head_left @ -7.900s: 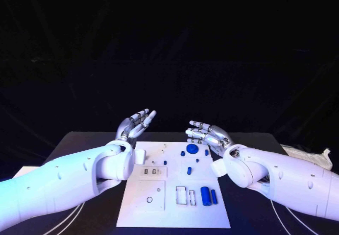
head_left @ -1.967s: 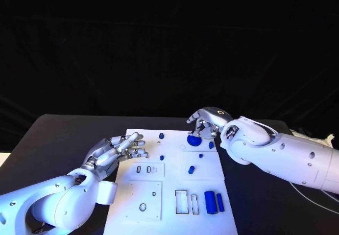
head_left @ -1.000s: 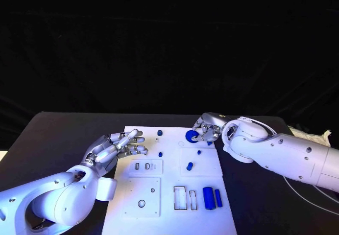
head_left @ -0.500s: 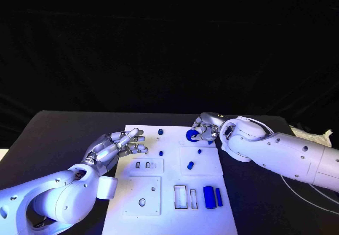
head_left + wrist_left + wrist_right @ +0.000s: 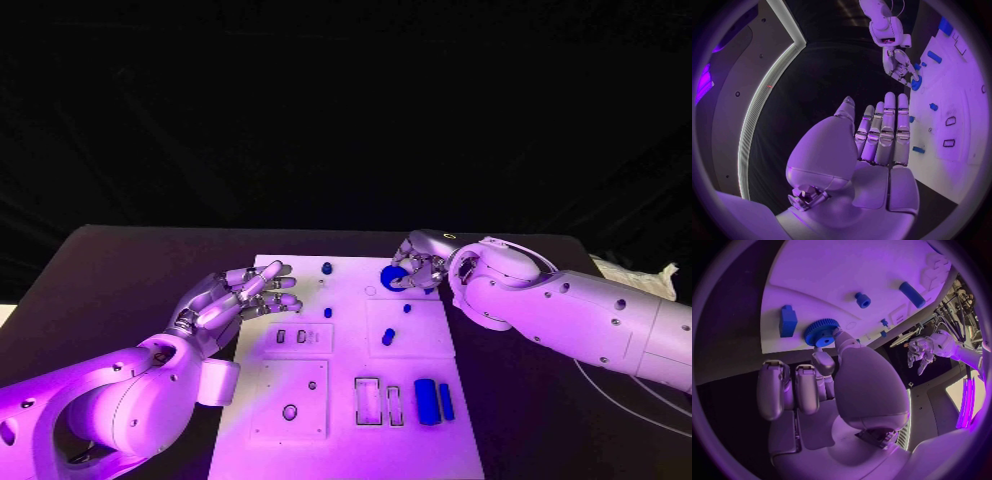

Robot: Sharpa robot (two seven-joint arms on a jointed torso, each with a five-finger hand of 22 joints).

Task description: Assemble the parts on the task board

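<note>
The white task board (image 5: 346,440) lies in the middle of the table. Near its far right corner my right hand (image 5: 420,262) pinches a round blue gear (image 5: 392,275) between thumb and a finger. The right wrist view shows that gear (image 5: 821,332) close to the board (image 5: 842,270), beside a blue block (image 5: 787,321); I cannot tell whether it touches. My left hand (image 5: 235,300) hovers at the board's left edge, fingers straight and apart, holding nothing. In the left wrist view its palm (image 5: 879,145) faces the camera.
Small blue parts (image 5: 387,337) are scattered over the board's far half. Two blue cylinders (image 5: 427,400) lie side by side near its front right, next to rectangular slots (image 5: 371,400). A pale wrapper (image 5: 635,276) lies at the table's right edge.
A few seconds ago my right hand closed on the blue gear and is now still. The left hand has stayed put since then.
</note>
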